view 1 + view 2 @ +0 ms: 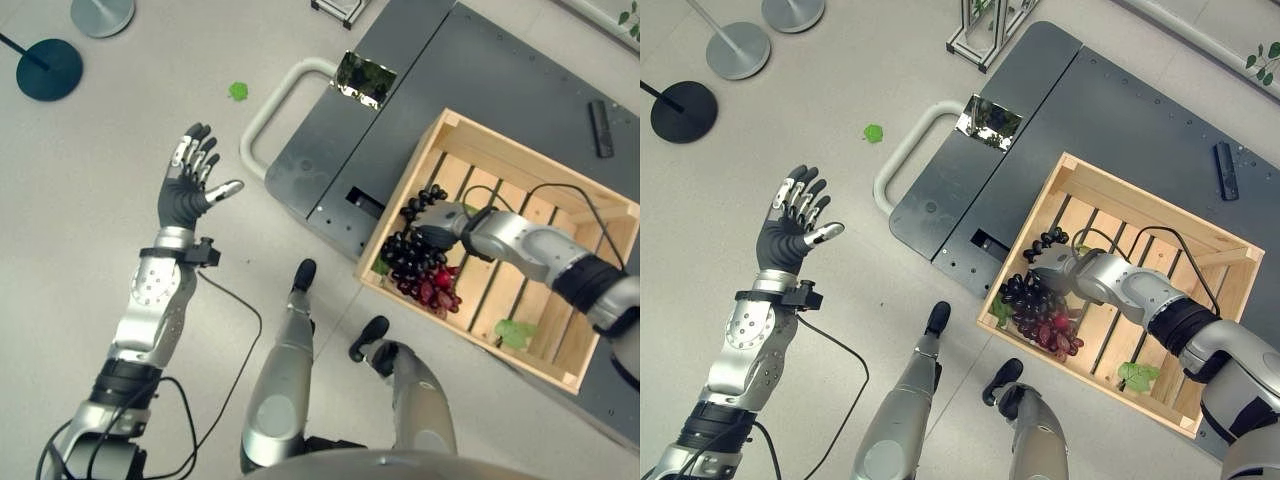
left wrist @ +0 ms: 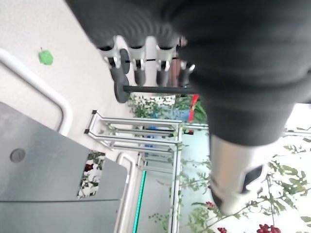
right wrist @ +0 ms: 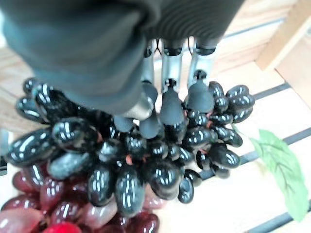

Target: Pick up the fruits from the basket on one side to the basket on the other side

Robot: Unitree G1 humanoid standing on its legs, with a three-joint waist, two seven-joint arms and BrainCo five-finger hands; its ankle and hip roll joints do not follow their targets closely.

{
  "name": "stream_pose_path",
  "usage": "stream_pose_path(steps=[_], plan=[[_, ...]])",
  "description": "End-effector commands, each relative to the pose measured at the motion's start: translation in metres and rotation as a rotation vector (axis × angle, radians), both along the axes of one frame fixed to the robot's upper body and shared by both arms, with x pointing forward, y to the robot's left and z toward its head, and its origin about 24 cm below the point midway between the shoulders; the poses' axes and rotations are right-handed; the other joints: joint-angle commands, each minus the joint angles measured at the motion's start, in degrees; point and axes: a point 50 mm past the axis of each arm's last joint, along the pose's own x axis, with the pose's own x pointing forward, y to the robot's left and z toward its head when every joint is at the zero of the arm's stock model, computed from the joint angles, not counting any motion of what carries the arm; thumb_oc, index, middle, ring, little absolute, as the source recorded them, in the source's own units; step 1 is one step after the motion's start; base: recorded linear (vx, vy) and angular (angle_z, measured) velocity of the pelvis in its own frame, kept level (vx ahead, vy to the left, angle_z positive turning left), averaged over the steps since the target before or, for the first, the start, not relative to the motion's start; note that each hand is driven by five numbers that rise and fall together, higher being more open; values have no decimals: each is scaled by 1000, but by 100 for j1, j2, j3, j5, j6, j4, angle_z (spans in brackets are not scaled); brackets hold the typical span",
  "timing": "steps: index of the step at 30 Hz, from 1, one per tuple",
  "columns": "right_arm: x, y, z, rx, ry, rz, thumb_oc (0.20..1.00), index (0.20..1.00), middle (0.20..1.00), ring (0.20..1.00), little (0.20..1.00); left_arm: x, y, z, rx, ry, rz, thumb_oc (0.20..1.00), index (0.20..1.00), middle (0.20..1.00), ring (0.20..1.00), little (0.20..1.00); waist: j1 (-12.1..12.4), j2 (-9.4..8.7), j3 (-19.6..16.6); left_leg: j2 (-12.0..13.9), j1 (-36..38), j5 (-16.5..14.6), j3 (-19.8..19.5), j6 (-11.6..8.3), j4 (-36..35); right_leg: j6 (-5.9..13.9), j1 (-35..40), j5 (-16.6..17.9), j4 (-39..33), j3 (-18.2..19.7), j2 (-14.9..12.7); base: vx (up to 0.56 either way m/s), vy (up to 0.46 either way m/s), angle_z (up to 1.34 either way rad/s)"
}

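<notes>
Left hand [image 1: 190, 180] sits left of centre in the left eye view, raised over bare floor [image 1: 80, 250], fingers straight and spread, holding nothing. A small green leaf [image 1: 238, 91] lies on the floor above and right of it, near the white handle [image 1: 268, 110] of a dark grey cart [image 1: 400, 90]. Wooden crate [image 1: 455, 135] rests on the cart, right of centre. Black grape bunch [image 1: 405, 255] lies in the crate's lower left corner, red grape bunch [image 1: 438, 290] touching just below it. Right hand [image 1: 432, 222] is down on the black grapes; the wrist view shows dark fingertips [image 3: 171, 107] pressed into the bunch, fingers curling onto it. Loose green leaf [image 1: 515, 333] lies on the slats at lower right.
</notes>
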Motion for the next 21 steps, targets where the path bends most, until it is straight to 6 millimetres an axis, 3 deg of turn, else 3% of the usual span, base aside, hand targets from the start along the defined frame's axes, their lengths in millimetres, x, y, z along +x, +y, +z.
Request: stream_pose_path(steps=[1, 6, 9, 11, 12, 13, 16, 17, 18, 21], plan=[[1, -7, 19, 24, -73, -1, 200, 200, 200, 200, 200, -6, -8, 23, -40, -137, -35, 1000, 1000, 1000, 1000, 1000, -32, -4, -57, -68, 128, -482, -142, 101, 188, 536, 279, 407, -455, -22, -112, 0, 0, 0], [-1, -6, 17, 83, -80, -11, 200, 200, 200, 200, 200, -6, -8, 22, -50, -130, -36, 1000, 1000, 1000, 1000, 1000, -43, 12, -132, -92, 189, -493, -163, 109, 153, 527, 325, 378, -421, -46, -139, -3, -5, 5], [-3, -9, 23, 234, -98, -56, 200, 200, 200, 200, 200, -7, -8, 23, -49, -134, -41, 1000, 1000, 1000, 1000, 1000, -51, 18, -215, -108, 224, -495, -178, 107, 149, 524, 401, 383, -434, -81, -147, -8, 2, 1], [-8, -14, 33, 576, -73, -140, 200, 200, 200, 200, 200, -9, -7, 23, -63, -141, -40, 1000, 1000, 1000, 1000, 1000, -100, 8, -302, -105, 278, -475, -168, 88, 112, 520, 501, 411, -511, -116, -137, -25, 7, 6], [-8, -14, 33, 576, -73, -141, 200, 200, 200, 200, 200, -8, -7, 23, -63, -141, -41, 1000, 1000, 1000, 1000, 1000, -92, 7, -302, -104, 280, -475, -167, 88, 111, 520, 502, 411, -512, -115, -136, -9, 5, 7], [-11, -17, 39, 757, -40, -169, 200, 200, 200, 200, 200, -10, -6, 22, -72, -139, -46, 1000, 1000, 1000, 1000, 1000, -119, -5, -377, -97, 330, -458, -152, 75, 61, 516, 578, 436, -584, -151, -126, -3, 4, 4], [-16, -30, 43, 1046, 13, -239, 200, 200, 200, 200, 200, -13, -4, 20, -71, -135, -53, 1000, 1000, 1000, 1000, 1000, -158, 2, -492, -85, 441, -422, -141, 49, -47, 506, 722, 500, -766, -185, -103, 6, 18, 7], [-17, -31, 43, 1049, 14, -241, 200, 200, 200, 200, 200, -13, -4, 20, -70, -134, -55, 1000, 1000, 1000, 1000, 1000, -146, 0, -494, -84, 446, -420, -142, 48, -51, 506, 729, 504, -774, -187, -100, 0, 0, 0], [-21, -35, 48, 1172, 36, -242, 200, 200, 200, 200, 200, -14, -2, 18, -73, -129, -54, 1000, 1000, 1000, 1000, 1000, -180, -2, -559, -77, 513, -409, -123, 36, -100, 506, 810, 545, -872, -197, -86, 18, 35, 0], [-28, -38, 64, 1192, 20, -193, 200, 200, 200, 200, 200, -17, 5, 16, -70, -127, -36, 1000, 1000, 1000, 1000, 1000, -244, -21, -674, -81, 614, -424, -81, 29, -151, 516, 910, 588, -973, -185, -74, 29, 38, -2]])
